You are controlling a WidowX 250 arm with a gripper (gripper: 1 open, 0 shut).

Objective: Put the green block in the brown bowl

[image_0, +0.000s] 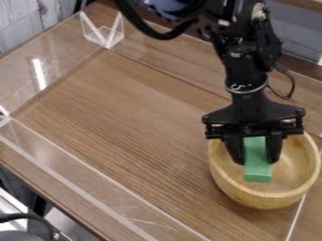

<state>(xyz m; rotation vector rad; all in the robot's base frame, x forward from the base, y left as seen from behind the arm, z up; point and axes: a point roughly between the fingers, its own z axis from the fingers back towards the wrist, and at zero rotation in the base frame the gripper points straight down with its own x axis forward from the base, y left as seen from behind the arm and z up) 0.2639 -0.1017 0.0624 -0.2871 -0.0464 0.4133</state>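
The brown bowl, round and of light wood, sits at the table's front right. Directly over it hangs my black gripper, pointing straight down. Its fingers are shut on the upper end of the green block. The block stands upright, and its lower end reaches down inside the bowl, close to the bottom. Whether it touches the bottom I cannot tell.
The wooden tabletop is enclosed by low clear acrylic walls. A clear acrylic stand sits at the back left. Black cables loop behind the arm at the top.
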